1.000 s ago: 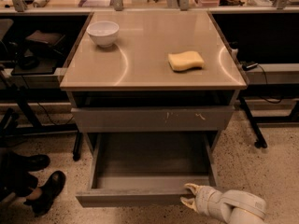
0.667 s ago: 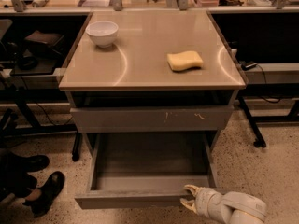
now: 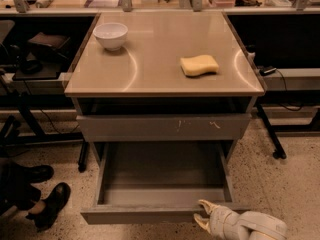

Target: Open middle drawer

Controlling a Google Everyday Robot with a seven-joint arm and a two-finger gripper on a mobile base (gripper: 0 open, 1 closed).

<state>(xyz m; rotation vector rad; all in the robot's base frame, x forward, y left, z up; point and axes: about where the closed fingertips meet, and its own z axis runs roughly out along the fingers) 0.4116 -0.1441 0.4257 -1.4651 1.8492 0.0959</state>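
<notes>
The middle drawer (image 3: 140, 215) is pulled far out at the bottom of the grey cabinet. Its plain front faces me and its shallow grey tray (image 3: 162, 176) is bare. My gripper (image 3: 201, 213) is at the right end of the drawer's front panel, coming in from the lower right. One pale fingertip (image 3: 204, 203) lies over the panel's top edge and the other is on its outer face, and the fingers are opening. Above the drawer sits the larger grey front with pale scratch marks (image 3: 162, 127), closed.
A white bowl (image 3: 110, 35) and a yellow sponge (image 3: 199, 65) lie on the cabinet's tan top (image 3: 160, 84). Dark shoes (image 3: 50, 204) stand on the speckled floor at the left. Table legs and cables flank the cabinet on both sides.
</notes>
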